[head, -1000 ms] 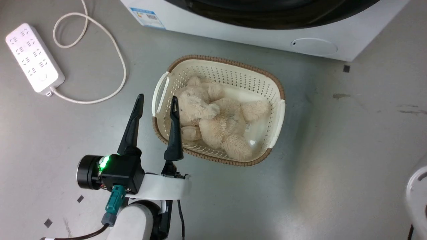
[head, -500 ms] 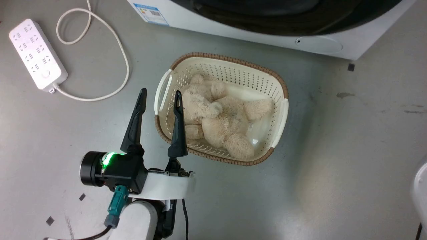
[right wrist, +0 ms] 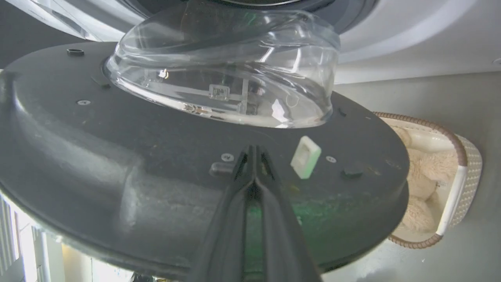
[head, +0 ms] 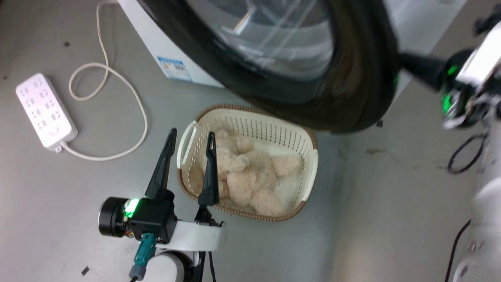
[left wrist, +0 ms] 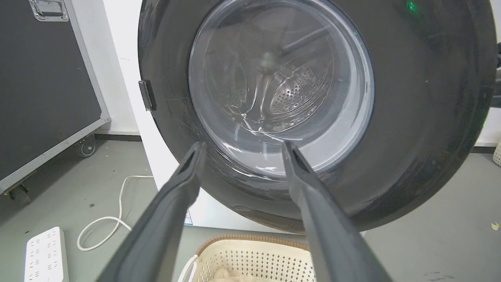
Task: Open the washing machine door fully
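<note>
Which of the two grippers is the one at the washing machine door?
The right gripper, shut, tips at the inner face of the washing machine door. The left gripper is open, near the basket.

1. The washing machine door [head: 360,78] overhangs the basket [head: 313,168] at its twelve o'clock rim; reach from above is blocked there.
2. The floor [head: 391,203] at three o'clock lies open; the power strip [head: 45,111] and cord [head: 145,121] sit at nine.

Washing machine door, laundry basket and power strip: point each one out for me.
washing machine door [left wrist: 422,117], left wrist view, black ring right of the window.
laundry basket [head: 312,172], head view, white side handle.
power strip [head: 45,111], head view, middle of its white top.
</note>
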Robot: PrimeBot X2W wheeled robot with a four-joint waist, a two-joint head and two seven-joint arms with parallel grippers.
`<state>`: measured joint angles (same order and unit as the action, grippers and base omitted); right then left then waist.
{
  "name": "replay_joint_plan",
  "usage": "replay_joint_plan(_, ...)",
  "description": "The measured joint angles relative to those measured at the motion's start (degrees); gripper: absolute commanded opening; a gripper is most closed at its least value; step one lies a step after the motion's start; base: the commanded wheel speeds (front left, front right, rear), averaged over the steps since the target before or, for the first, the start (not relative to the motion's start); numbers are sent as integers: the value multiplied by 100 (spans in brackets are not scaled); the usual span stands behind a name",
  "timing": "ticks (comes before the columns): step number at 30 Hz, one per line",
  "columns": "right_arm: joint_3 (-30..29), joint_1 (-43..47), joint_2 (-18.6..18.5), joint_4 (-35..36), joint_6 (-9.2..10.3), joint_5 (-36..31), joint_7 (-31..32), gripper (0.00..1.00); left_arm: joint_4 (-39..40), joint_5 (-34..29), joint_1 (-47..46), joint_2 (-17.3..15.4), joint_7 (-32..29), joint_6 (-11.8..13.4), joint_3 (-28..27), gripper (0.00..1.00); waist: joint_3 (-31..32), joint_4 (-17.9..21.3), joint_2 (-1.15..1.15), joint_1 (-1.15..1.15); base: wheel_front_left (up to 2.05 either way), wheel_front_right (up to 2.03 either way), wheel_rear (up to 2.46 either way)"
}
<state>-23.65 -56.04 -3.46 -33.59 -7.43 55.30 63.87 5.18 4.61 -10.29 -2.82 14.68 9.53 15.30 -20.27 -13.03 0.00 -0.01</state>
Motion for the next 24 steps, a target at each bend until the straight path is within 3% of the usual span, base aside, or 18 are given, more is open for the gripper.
replay_joint_plan(7,1081,989,12,232,0,1009,-205,0,-22,-47,394,0,1,-151,-155,100,481,73,0,0,0,0,0)
replay_joint_plan(8,1641,1451,14,470,0,1415,-349,0,-41,-63,522,1,1,-216,-160,100,643,73,0,-1,0,0,0)
replay_joint_plan(19,3362,2518,29,1146,0,2281,-984,0,-123,-86,793,0,0,-322,-199,100,930,-15,0,1,0,0,0)
replay_joint_plan(24,3799,2629,46,1223,0,2465,-1327,0,-129,0,793,0,0,-303,-146,100,941,-50,0,0,0,0,0)
